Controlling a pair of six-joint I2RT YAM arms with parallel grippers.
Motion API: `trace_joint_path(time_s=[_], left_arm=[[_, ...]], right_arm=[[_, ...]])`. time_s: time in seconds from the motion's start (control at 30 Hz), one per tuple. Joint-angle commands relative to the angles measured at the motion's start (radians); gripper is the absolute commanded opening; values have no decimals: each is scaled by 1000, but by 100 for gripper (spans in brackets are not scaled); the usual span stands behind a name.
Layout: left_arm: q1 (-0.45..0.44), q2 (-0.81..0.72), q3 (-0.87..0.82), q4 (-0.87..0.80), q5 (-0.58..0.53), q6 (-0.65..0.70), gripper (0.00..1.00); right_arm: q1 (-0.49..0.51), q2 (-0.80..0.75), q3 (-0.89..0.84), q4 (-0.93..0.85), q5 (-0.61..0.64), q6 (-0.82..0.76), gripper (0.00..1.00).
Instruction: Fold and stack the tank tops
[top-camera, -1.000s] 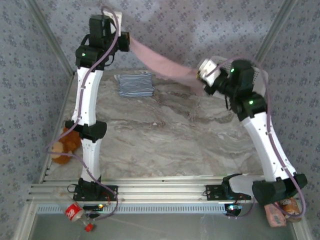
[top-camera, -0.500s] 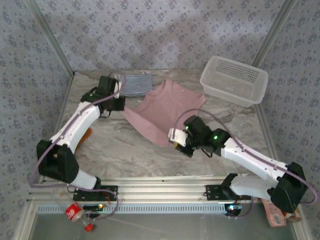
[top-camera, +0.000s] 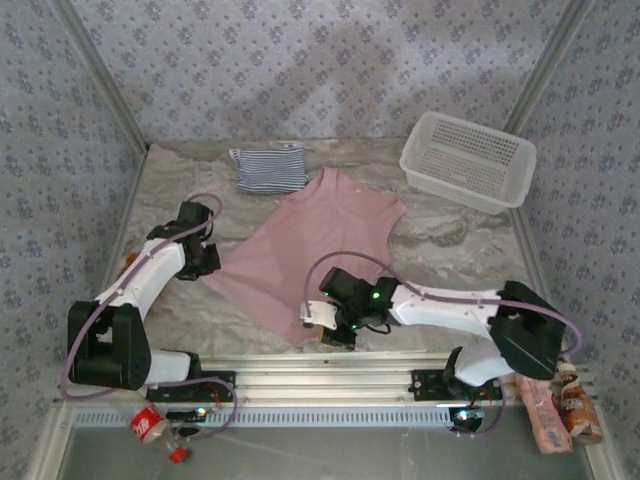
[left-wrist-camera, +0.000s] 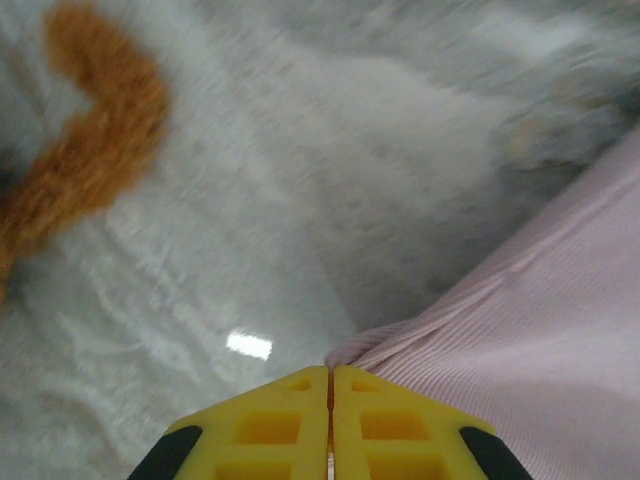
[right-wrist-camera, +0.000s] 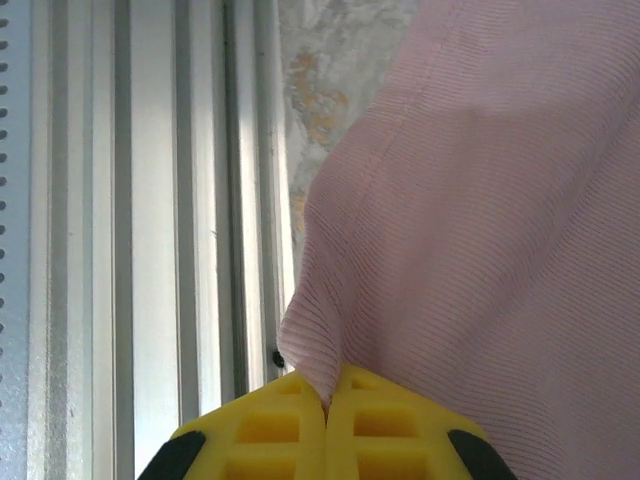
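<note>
Left fingers (left-wrist-camera: 262, 428): closed, pinching plain dusty pink cloth tank top (top-camera: 300, 250) at its corner.
Right fingers (right-wrist-camera: 392, 420): closed on its hem.

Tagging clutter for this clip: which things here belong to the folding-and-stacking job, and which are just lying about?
Job:
- pink tank top, spread out, pinched by left gripper and right gripper
- striped tank top, folded

Lying about:
- white lattice basket
- orange plush toy
- red-and-white bottle
- pinkish packet

Pink tank top (top-camera: 310, 250) from mid-air to flat on table (top-camera: 450, 250); L hand (top-camera: 207, 266), R hand (top-camera: 325, 335) low.
</note>
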Motion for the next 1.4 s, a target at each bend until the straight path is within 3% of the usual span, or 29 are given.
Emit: trace_joint_path(time_s=[0.0,0.23,0.3,0.33,0.37,0.47,0.63,0.77,0.83,1.0,1.07,1.2,1.37], left_arm=[[47,24,-15,-54,-96,-52,7],[101,166,89,6,-159,41,6],[113,210,123,16,-178,69,6],[118,233,149,19,-186,82,6],[123,253,169,21,-195,94,6],[128,321,232,18,-227,133,10],[129,374,313,-13,-224,157,21],[126,378,374,-91,-178,125,38],[107,349,384,-131,-136,91,42],[24,249,297,-137,173,-53,46],[-16,224,224,-103,234,-114,47],[-47,236,140,-47,230,-146,47],[-66,329,150,-18,224,-112,47]], right_arm=[[21,81,78,73,-105,-33,0],[71,299,235,107,-211,-87,3],[74,335,261,110,-214,-92,9],[70,350,280,99,-227,-94,17],[58,353,296,95,-237,-86,26],[-1,305,295,127,-256,-30,39],[-136,154,234,74,-240,-13,47],[-326,98,185,54,-119,38,50],[-410,117,201,49,-21,99,51],[-628,266,296,59,117,249,51],[-692,332,337,99,154,320,52],[-754,479,491,50,234,352,51],[-776,565,535,14,297,409,49]])
